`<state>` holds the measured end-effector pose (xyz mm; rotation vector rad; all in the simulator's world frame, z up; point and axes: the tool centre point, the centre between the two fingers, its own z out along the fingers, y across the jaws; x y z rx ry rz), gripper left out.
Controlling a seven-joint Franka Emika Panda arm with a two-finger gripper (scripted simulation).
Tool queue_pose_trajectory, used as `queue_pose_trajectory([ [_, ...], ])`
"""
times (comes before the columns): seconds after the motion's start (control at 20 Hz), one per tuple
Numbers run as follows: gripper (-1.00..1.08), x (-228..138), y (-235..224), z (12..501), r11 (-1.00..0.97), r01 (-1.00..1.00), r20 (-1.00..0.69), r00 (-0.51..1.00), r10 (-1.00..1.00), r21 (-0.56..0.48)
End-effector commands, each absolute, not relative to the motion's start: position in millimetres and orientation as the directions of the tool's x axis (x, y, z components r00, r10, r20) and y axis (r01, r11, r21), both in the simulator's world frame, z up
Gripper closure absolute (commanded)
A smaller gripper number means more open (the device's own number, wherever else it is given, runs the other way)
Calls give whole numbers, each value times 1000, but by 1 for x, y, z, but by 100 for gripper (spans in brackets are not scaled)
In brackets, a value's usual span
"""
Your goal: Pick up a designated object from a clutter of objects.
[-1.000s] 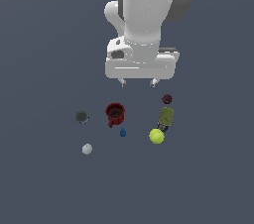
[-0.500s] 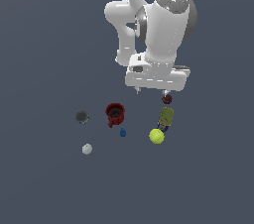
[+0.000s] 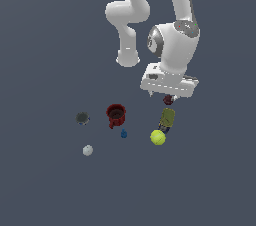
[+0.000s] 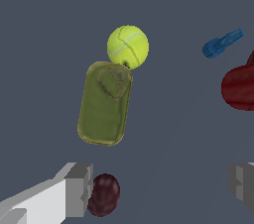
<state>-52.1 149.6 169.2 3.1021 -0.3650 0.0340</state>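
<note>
Under the hand (image 4: 158, 188) — maroon sphere (image 4: 103, 195) half-hidden, red mug (image 4: 240, 88) cut off

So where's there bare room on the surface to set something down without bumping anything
Bare floor fills the exterior view's left, beyond the grey round piece and whitish ball, and everything nearer than the yellow-green ball. It is crowded where the ball touches the olive rectangular can, the maroon sphere just beyond, by the gripper's fingers.

A plain, dark slate-grey surface (image 3: 45, 45) fills the whole scene, evenly lit and featureless, with no visible walls, furniture or windows.
</note>
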Motion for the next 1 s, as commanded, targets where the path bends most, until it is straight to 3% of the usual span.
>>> queue_pose_trajectory([
  [0.0,-92,-64,163,154,-966,-258,23,966,-257,15],
  [0.95,-92,-142,227,82,-923,-384,2,923,-384,1],
])
